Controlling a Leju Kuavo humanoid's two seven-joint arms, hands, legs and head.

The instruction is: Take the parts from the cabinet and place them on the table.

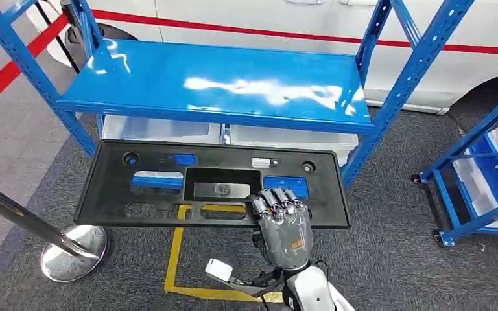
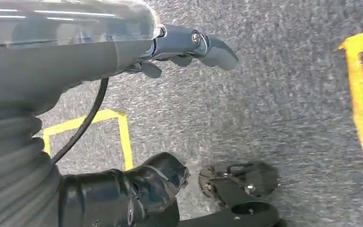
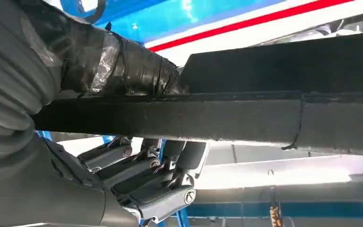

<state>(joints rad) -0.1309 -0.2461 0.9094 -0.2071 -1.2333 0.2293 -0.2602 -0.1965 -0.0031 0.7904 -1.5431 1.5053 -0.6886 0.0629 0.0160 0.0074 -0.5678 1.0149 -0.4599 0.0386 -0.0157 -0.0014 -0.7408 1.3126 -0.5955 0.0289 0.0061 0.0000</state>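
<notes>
Fingers (image 1: 277, 197) of the right hand (image 1: 284, 228) are curling over the near edge of the panel (image 1: 142, 202), thumb clamping from the other side in the right wrist view, so the hand is gripping it. Panel is stretching flat out from the fingers, mostly to their left, hanging clear in front of the blue shelf (image 1: 220, 84) beyond. Left hand (image 2: 189, 45) is hanging over the grey floor (image 2: 283, 104), fingers loosely curled, holding nothing. Step looks like carrying: part seems already out of the rack. Next move is probably turning toward the table and keeping the long, off-centre panel level.
</notes>
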